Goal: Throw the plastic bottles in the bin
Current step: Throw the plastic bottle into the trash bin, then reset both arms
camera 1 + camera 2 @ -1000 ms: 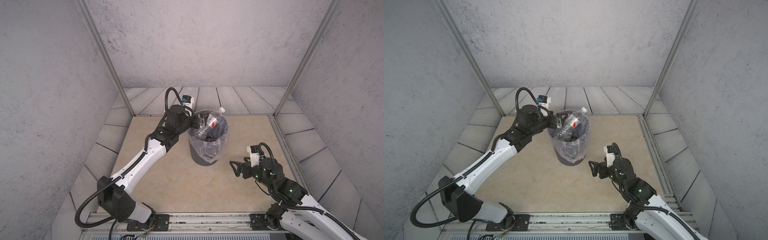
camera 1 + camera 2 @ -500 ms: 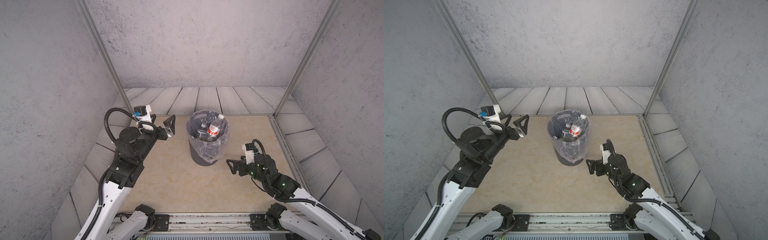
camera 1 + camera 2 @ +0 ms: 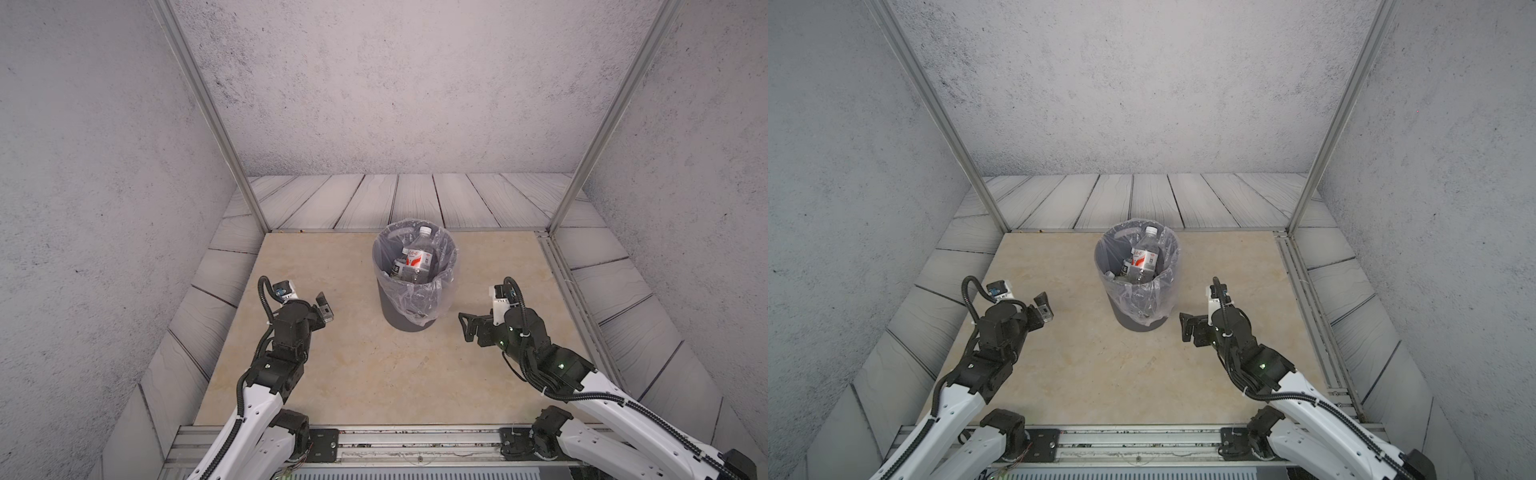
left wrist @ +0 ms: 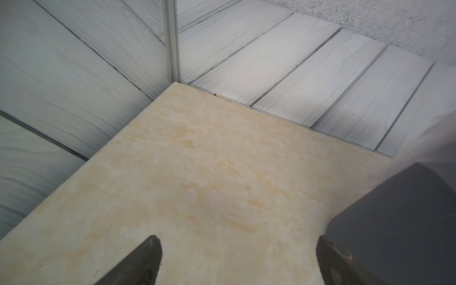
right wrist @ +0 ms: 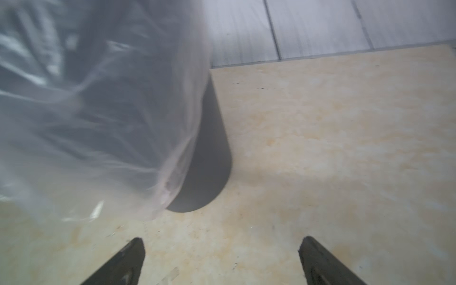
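Right wrist, bin (image 5: 209, 148) blurred, cut off

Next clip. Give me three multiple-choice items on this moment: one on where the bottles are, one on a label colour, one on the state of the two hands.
1. Where are the bottles?
A. On the table beside the bin
B. Inside the bin
C. On the planks at the back

2. The label on the topmost bottle is:
A. red and white
B. blue
C. yellow

3. The left hand and right hand are:
A. both shut on a bottle
B. both open and empty
C. one open, one shut

Answers:
1 B: in both top views they lie within its lined rim.
2 A: a red patch shows on a white band.
3 B: each wrist view shows a wide gap with nothing in it.
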